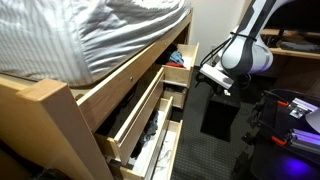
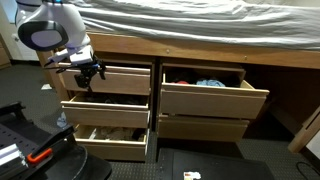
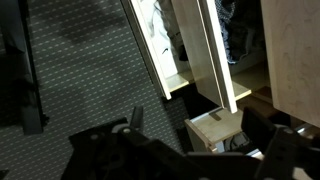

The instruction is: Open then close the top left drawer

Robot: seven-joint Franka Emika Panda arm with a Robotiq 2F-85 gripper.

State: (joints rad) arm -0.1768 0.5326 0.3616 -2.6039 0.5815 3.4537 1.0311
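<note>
Where it stands, top left drawer: pulled well out from bed frame;
Gripper: jaws seemingly wide, empty, near drawer's side edge;
Risk: off-centre push skews drawer, jamming it.

Matt pale-wood top left drawer, striped cloth bedding

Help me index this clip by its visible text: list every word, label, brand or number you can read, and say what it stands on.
No word, label, brand, number or sign can be read in any view.
On the top left drawer: nothing, the wood front is plain.
On the robot arm: no legible marking.
On the dark gear with red parts on the floor: any print is too small and blurred to read.
</note>
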